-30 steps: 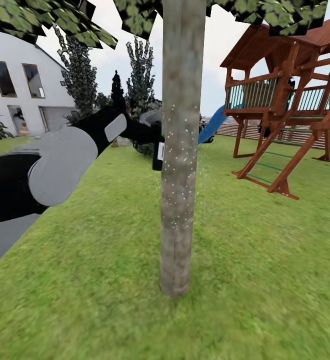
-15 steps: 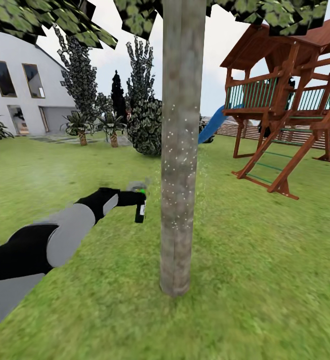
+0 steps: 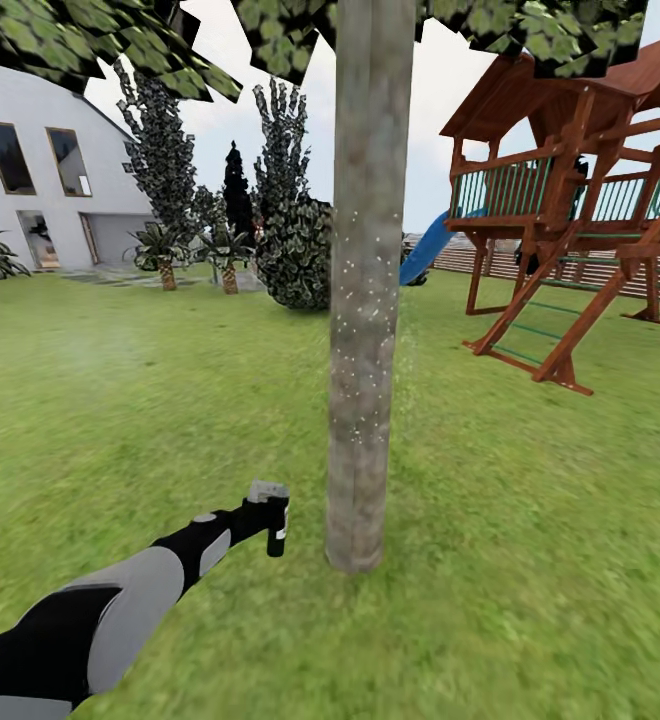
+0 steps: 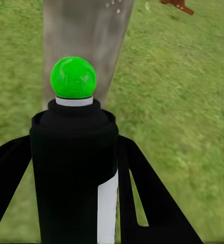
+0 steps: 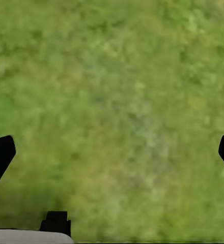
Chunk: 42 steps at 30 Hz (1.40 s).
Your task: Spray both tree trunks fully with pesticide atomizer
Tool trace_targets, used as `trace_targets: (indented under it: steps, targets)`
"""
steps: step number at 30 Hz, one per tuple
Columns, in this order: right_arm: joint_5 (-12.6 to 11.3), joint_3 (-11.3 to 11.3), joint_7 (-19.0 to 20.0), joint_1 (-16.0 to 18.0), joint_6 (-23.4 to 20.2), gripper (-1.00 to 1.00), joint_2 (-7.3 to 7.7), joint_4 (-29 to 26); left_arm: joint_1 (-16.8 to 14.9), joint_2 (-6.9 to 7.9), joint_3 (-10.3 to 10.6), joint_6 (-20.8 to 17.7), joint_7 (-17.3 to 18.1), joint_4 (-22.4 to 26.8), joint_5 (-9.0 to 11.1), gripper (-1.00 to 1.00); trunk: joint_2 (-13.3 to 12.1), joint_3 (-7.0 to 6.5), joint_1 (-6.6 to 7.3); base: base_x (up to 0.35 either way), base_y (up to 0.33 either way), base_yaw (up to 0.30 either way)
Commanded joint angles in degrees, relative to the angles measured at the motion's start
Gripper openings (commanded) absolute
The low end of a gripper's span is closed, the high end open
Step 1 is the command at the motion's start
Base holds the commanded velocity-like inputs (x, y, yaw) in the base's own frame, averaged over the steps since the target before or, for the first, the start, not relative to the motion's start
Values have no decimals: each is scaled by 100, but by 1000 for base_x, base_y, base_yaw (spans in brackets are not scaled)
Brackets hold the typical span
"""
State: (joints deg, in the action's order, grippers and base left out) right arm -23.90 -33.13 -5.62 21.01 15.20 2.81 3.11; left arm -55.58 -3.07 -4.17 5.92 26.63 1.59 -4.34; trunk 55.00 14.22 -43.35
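Beside the lawn-rooted tree trunk point(image 3: 363, 300), speckled white at mid-height but bare at its foot, the left gripper point(image 3: 262, 520) clamps the pesticide atomizer point(image 3: 273, 516) low and near the base, nozzle toward the bark, likely to wet that uncovered stretch; the right gripper point(image 5: 112, 152) hangs spread over grass.

the left gripper point(image 3: 262, 520) has dropped the pesticide atomizer point(image 3: 274, 520) toward the tree trunk's point(image 3: 368, 300) base.

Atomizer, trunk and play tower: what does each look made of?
Pesticide atomizer: probably plastic, with a matte black body, pale grey head and glossy green knob. Tree trunk: rough grey-brown mottled bark, flecked with white specks at mid-height. Play tower: reddish-brown stained wood, judging by its beams and braces.
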Motion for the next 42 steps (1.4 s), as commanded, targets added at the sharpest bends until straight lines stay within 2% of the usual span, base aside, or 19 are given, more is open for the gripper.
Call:
trace_targets:
  steps: [1, 12, 13, 14, 15, 17, 19, 21, 23, 24, 26, 27, 29, 31, 33, 36, 38, 39, 42]
  targets:
    - [0, 0, 0, 0, 0, 100, 0, -2, 2, 0, -7, 3, 0, 2, 3, -100, 0, 0, 0, -335, 121, 0]
    - [-14, 34, -10, 3, -2, 100, 66, -51, 5, 13, -13, 11, 0, 15, 14, -100, 0, 0, 0, -236, 78, 0]
    - [-12, 38, -17, 34, -20, 100, 241, -279, 6, 28, -22, 8, -1, 20, 25, -100, 0, 0, 0, -14, 3, 0]
    - [-6, 41, -59, 152, -164, 100, 531, -731, 7, 35, -28, 8, -9, 23, 33, -100, 0, 0, 0, -7, 2, 0]
    - [-1, 42, -243, 411, -674, 100, 875, -1276, 9, 38, -35, 12, -18, 25, 70, -100, 0, 0, 0, -3, 1, 0]
    - [10, 43, -477, 914, -1318, 100, 1119, -1761, 9, 36, -41, 13, -13, 21, 118, -100, 0, 0, 0, -1, 0, 0]
    - [15, 43, -282, 1599, -1974, 100, 1399, -1933, 9, 27, -34, 17, 17, 22, 217, -100, 0, 0, 0, 0, 0, 0]
    - [16, 43, 746, 2383, -2632, 100, 1726, -1975, 10, 25, 6, -2, 300, 194, 268, -100, 0, 0, 0, 0, 0, 0]
    - [17, 43, 1999, 3061, -3116, 100, 1950, -1984, 8, 29, 20, -89, 1198, 623, 278, -100, 0, 0, 0, 0, 0, 0]
    - [17, 43, 2822, 3412, -3353, 100, 2027, -1986, 8, 37, 24, -214, 1762, 834, 277, -100, 0, 0, 0, 0, 0, 0]
    - [10, 38, 5407, 4276, -3857, 100, 2125, -2026, 8, 56, 38, -489, 3347, 1290, 263, -100, 0, 0, 0, 0, 0, 0]
    - [6, 36, 6105, 4503, -4041, 100, 2124, -2087, 9, 58, 47, -531, 3835, 1411, 256, -100, 0, 0, 0, 0, 0, 0]
    - [-12, 29, 6694, 4692, -4341, 100, 2120, -2432, 12, 57, 70, -560, 4282, 1536, 159, -100, 0, 0, 0, 0, 0, 0]
    - [-26, 27, 6934, 4741, -4432, 100, 2093, -2638, 10, 54, 132, -554, 4697, 1566, -313, -100, 0, 0, 0, 0, 0, 0]
    - [-27, 26, 7078, 4755, -4458, 100, 1954, -2730, 7, 52, 149, -548, 5020, 1578, -676, -100, 0, 0, 0, 0, 0, 0]
    - [-27, 18, 7112, 4757, -4464, 100, 1692, -2750, 6, 52, 139, -528, 5100, 1568, -762, -100, 0, 0, 0, 0, 0, 0]
    - [-27, 17, 7115, 4755, -4464, 100, 1399, -2760, 8, 46, 130, -524, 5111, 1565, -772, -100, 0, 0, 0, 0, 0, 0]
    - [-27, 17, 7114, 4755, -4461, -100, 1308, -2761, 6, 43, 132, -523, 5113, 1565, -771, -100, 0, 0, 0, 0, 0, 0]
    - [-29, 9, 7111, 4755, -4457, -100, 922, -2763, 7, 28, 128, -522, 5115, 1564, -769, -100, 0, 0, 0, 0, 0, 0]
